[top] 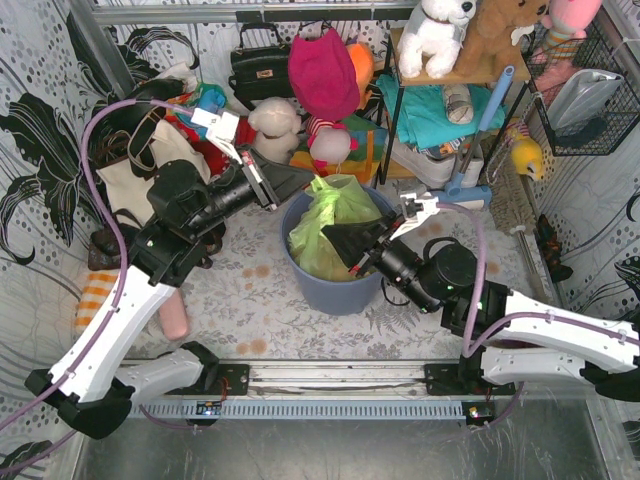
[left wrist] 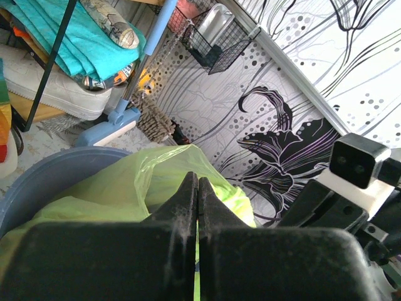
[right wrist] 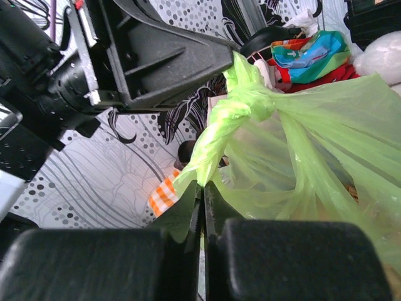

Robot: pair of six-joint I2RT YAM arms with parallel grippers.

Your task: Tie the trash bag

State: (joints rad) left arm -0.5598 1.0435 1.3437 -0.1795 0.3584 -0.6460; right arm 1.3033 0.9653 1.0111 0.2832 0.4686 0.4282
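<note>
At the centre of the top view, the trash bag [top: 335, 215] is sitting in a blue-grey bin [top: 345, 292] on the desk [top: 250, 300], with its gathered neck lying between the two pincers. The left pincer [top: 308, 180] is reaching in from the upper left with its fingers pressed together. A sliver of green film is showing between them in its own wrist view, so it is apparently nipping one tail. The right pincer [top: 328, 234] is coming in from the lower right and pinching the other tail, a twisted strand [right wrist: 210, 147]. In the right wrist view this strand is running from bottom centre up and rightward into a knot [right wrist: 247, 103], and a short tail is rising from there to the left pincer's tip at upper centre. Both pincers are lying near the knot, the left one closer, on one slanted line through it, so tightening is probably calling for a pull apart along that line. Thin, translucent, light green and crinkly, the bag is stretching in taut folds to the right of the knot and bulging above the bin's rim.
</note>
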